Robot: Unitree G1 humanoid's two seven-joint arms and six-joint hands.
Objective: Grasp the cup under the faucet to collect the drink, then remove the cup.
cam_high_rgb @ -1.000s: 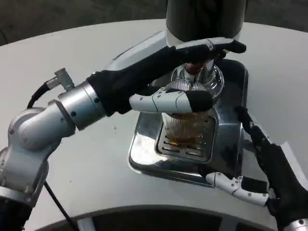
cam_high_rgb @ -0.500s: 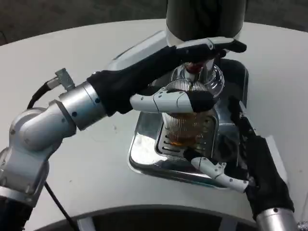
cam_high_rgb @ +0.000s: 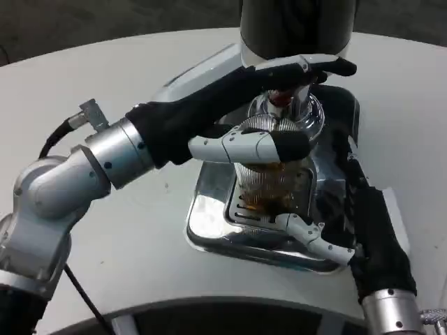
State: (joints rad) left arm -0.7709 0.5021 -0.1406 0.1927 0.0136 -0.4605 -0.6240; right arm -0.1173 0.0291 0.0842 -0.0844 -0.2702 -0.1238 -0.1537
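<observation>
The robot's left hand [cam_high_rgb: 237, 112] is held open at the faucet, above a ribbed clear cup [cam_high_rgb: 269, 185], one white-and-black finger stretched out on the near side while another reaches over the top toward the faucet [cam_high_rgb: 283, 105]. The cup stands upright, its long axis vertical and its mouth pointing up at the chrome spout, on the slotted grille of the shiny metal drip tray [cam_high_rgb: 209, 223]. Amber drink fills its lower part. The right hand [cam_high_rgb: 349, 223] hovers at the cup's right, above the tray's front right part, its fingers apart and closed on nothing; one white finger stretches toward the cup, though whether it touches the glass cannot be told. The dispenser's dark cylinder [cam_high_rgb: 297, 24] rises behind, on the white table [cam_high_rgb: 105, 84].
</observation>
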